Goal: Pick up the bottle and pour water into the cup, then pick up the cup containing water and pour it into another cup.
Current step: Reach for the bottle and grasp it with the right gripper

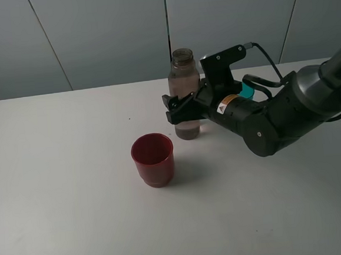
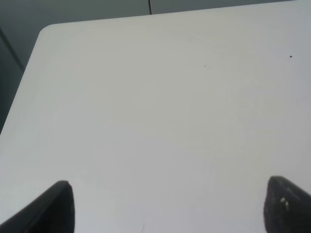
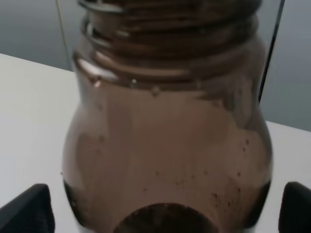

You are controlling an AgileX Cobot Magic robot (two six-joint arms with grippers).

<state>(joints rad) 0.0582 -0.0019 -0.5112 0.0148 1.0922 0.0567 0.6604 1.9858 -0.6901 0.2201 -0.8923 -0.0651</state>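
The smoky-brown bottle (image 1: 184, 79) stands upright and capless at the back middle of the white table (image 1: 75, 188). My right gripper (image 1: 179, 108) is open, with one finger on each side of the bottle's lower body. In the right wrist view the bottle (image 3: 165, 141) fills the frame, and the right gripper (image 3: 160, 216) shows small gaps between its fingertips (image 3: 26, 209) and the bottle's sides. The red cup (image 1: 153, 159) stands upright in front of the bottle, a little to the left. The teal cup (image 1: 248, 90) shows only as a sliver behind the right arm. My left gripper (image 2: 170, 206) is open over bare table.
The right arm (image 1: 276, 116) stretches in from the right edge, low over the table. Grey wall panels (image 1: 104, 32) stand behind the table's far edge. The left wrist view shows the table's far left corner (image 2: 46, 31).
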